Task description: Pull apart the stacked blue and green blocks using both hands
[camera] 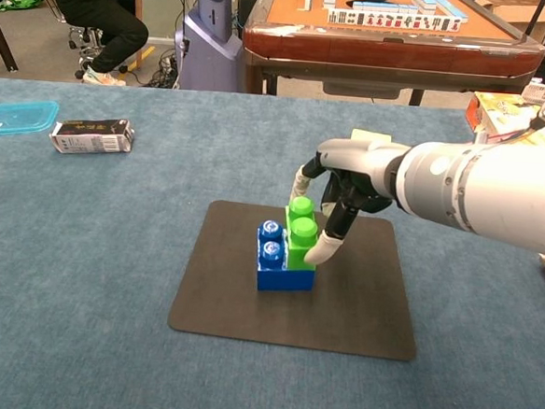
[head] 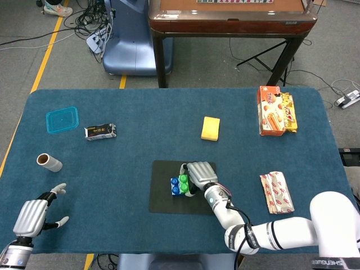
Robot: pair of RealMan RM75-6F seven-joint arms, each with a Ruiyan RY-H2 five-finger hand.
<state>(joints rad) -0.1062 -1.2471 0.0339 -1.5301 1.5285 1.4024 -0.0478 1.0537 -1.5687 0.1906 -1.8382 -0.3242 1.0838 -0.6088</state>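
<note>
So the right hand (camera: 349, 186) is pinching the green block (camera: 301, 236), which is sitting stacked on the blue block (camera: 274, 257) on the black mat (camera: 359, 304). Left hand (head: 32, 216) is hanging open, holding nothing. They're probably rigid, light plastic, so I'd be gripping the green one's sides.

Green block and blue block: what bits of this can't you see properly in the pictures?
- Green block: its right side, chest view, is covered by the right hand's fingers.
- Blue block: head view, too small to tell how the two join.
- Left hand: missing from the chest view, beyond its edge.
- Black packet: label too small to read.
</note>
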